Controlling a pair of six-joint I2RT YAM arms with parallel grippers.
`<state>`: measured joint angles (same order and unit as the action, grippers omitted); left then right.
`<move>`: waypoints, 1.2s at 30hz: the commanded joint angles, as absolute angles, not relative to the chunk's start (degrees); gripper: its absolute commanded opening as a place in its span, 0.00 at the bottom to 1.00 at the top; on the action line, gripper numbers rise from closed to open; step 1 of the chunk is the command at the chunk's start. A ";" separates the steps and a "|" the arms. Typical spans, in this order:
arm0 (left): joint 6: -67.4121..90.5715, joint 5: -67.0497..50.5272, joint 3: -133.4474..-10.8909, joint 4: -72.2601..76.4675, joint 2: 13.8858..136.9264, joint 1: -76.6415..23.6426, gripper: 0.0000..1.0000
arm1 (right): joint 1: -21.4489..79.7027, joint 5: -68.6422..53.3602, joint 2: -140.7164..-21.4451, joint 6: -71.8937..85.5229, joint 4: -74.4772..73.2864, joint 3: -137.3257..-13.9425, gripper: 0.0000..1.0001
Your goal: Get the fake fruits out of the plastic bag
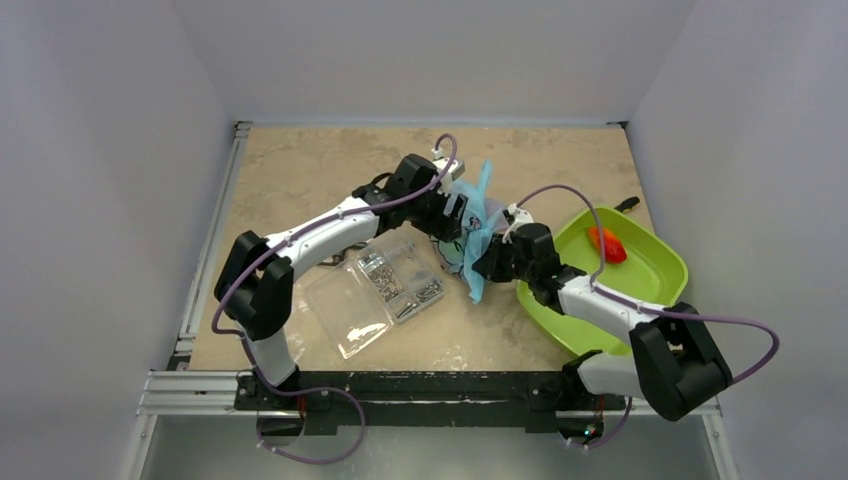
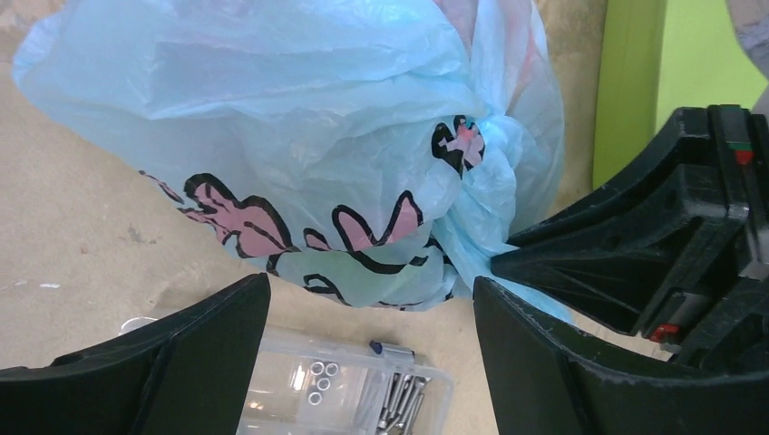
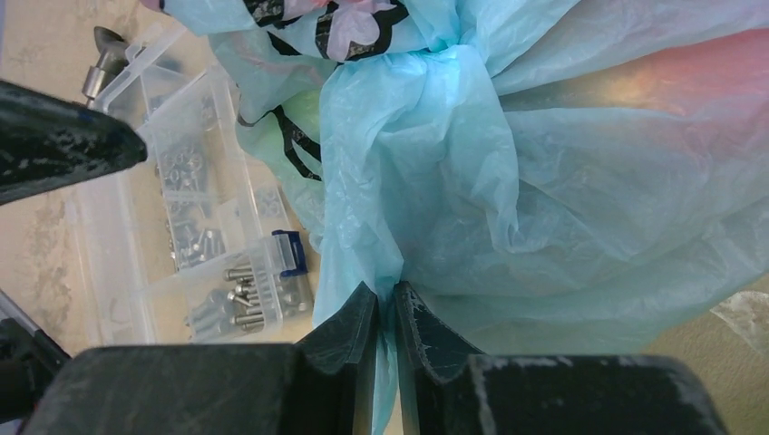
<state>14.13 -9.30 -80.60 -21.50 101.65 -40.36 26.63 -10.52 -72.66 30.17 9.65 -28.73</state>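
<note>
The light-blue plastic bag [image 1: 478, 225] with its pink and black print rests on the table between the two arms. My right gripper [image 3: 388, 294] is shut on a twisted fold of the bag [image 3: 544, 181]. My left gripper [image 2: 372, 285] stands open with its fingertips at the bag's [image 2: 317, 136] lower edge, and nothing is pinched between them. One red-orange fake fruit [image 1: 607, 244] lies in the lime-green tray [image 1: 650, 285]. A reddish patch [image 3: 707, 63] shows through the film; any fruits inside the bag are otherwise hidden.
A clear compartment box [image 1: 390, 285] of screws and washers lies open on the table left of the bag, also under my left fingers [image 2: 354, 381]. The green tray's wall [image 2: 671, 63] stands just right of the bag.
</note>
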 commanded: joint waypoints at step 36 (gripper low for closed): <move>12.21 -14.72 -93.52 -23.90 111.59 -43.80 0.00 | 27.30 3.82 -63.60 31.27 1.50 -36.82 0.52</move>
